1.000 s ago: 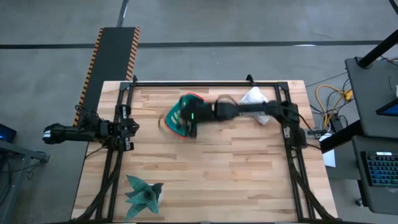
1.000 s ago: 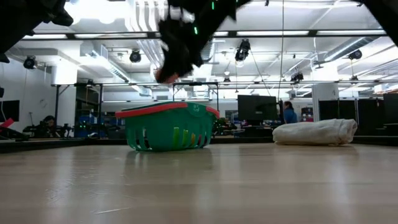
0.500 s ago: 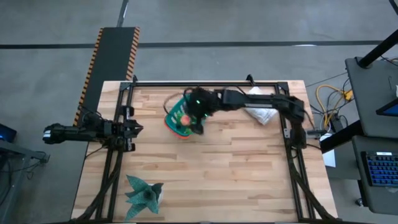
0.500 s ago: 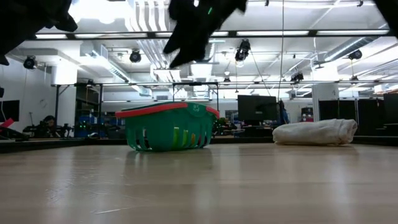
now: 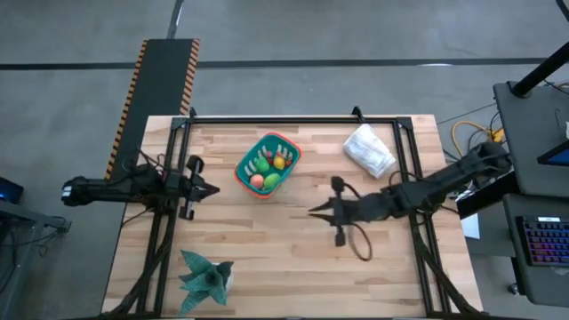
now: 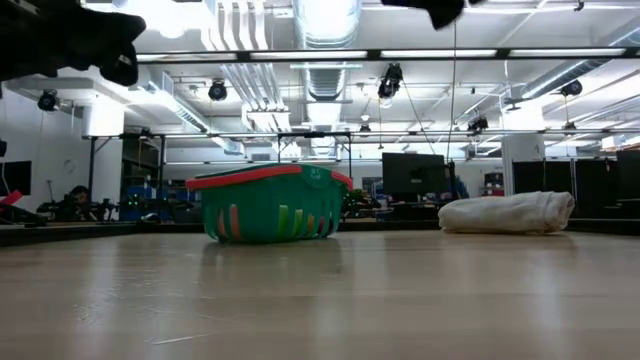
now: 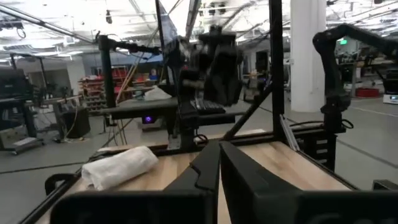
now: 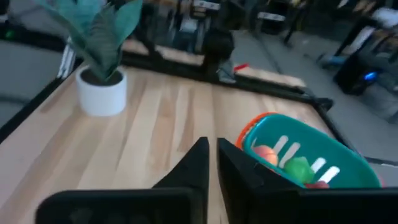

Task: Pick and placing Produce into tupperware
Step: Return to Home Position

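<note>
Left arm [image 5: 116, 188] stretched level at left side, left gripper [image 5: 206, 189] pointing inward, fingers together, empty. Right arm [image 5: 427, 187] angled in from right side, extended; right gripper [image 5: 313, 211] pointing left, fingers together, empty.

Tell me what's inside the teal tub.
The tub holds produce: one orange-pink piece, green pieces, something yellow and a bit of red. Whatever lies beneath them is covered.
</note>
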`<control>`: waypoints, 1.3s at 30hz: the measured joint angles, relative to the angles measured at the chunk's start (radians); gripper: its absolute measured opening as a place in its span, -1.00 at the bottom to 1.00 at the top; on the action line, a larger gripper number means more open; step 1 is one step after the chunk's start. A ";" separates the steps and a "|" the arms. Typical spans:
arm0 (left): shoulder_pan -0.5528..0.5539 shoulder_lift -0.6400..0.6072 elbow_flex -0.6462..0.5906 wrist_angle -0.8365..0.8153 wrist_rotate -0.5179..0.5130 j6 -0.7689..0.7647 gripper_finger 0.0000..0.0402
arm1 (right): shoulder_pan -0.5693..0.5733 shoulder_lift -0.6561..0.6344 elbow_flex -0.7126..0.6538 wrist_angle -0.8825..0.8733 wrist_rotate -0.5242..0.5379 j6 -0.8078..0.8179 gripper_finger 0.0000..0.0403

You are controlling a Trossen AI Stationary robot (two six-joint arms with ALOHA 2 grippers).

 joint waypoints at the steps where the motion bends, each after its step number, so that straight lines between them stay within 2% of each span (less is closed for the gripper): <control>1: 0.000 0.001 0.006 -0.003 -0.001 0.000 -1.00 | 0.006 -0.012 -0.055 0.074 0.022 0.000 -0.91; 9: 0.001 -0.033 -0.025 -0.006 -0.063 0.028 -1.00 | 0.021 -0.025 -0.429 0.678 0.017 -0.031 -0.96; 11: 0.000 -0.044 -0.029 -0.017 -0.111 0.034 -1.00 | -0.027 -0.013 -0.478 0.768 -0.060 -0.026 -0.96; 13: 0.001 -0.052 -0.029 -0.026 -0.136 0.036 -1.00 | -0.118 -0.006 -0.495 0.799 -0.186 -0.005 -0.96; 15: 0.001 -0.057 -0.029 -0.031 -0.143 0.036 -1.00 | -0.221 -0.007 -0.495 0.769 -0.275 -0.002 -0.96; 18: 0.001 -0.056 -0.030 -0.039 -0.150 0.036 -1.00 | -0.331 -0.047 -0.528 0.697 -0.291 0.001 -0.96; 20: 0.001 -0.055 -0.030 -0.039 -0.150 0.036 -1.00 | -0.346 -0.113 -0.579 0.703 -0.305 0.009 -0.96; 23: 0.001 -0.056 -0.030 -0.039 -0.150 0.036 -1.00 | -0.279 -0.258 -0.672 0.699 -0.296 0.043 -0.96; 28: 0.001 -0.056 -0.030 -0.042 -0.158 0.054 -1.00 | -0.104 -0.485 -0.777 0.624 -0.074 0.042 -0.96; 33: 0.000 -0.058 -0.029 -0.077 -0.186 0.055 -1.00 | 0.014 -0.683 -0.789 0.455 0.094 -0.022 -0.96; 36: 0.000 -0.057 -0.029 -0.092 -0.228 0.055 -1.00 | 0.031 -0.822 -0.738 0.324 0.083 -0.112 -0.96; 39: 0.000 -0.054 -0.030 -0.094 -0.239 0.055 -1.00 | -0.009 -0.949 -0.705 0.172 0.038 -0.137 -0.96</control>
